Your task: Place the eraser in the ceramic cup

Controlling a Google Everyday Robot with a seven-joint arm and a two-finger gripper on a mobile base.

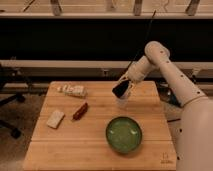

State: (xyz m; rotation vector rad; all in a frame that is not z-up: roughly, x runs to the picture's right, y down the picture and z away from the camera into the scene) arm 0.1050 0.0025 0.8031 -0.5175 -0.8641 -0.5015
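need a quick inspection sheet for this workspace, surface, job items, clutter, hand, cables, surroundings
surface: wooden table, pale planks, small mark near its front right corner
job's things: black eraser tilted in the hand, right above the cup; the cup stands upright behind the green bowl; whether the eraser's end is inside the rim cannot be told
clutter: green bowl front right; cream block left; reddish-brown piece beside it; pale packet at back left
hand: hand over the cup, holding the eraser
cables: dark cable running up from the arm
surroundings: dark wall with rail behind; chair base at left
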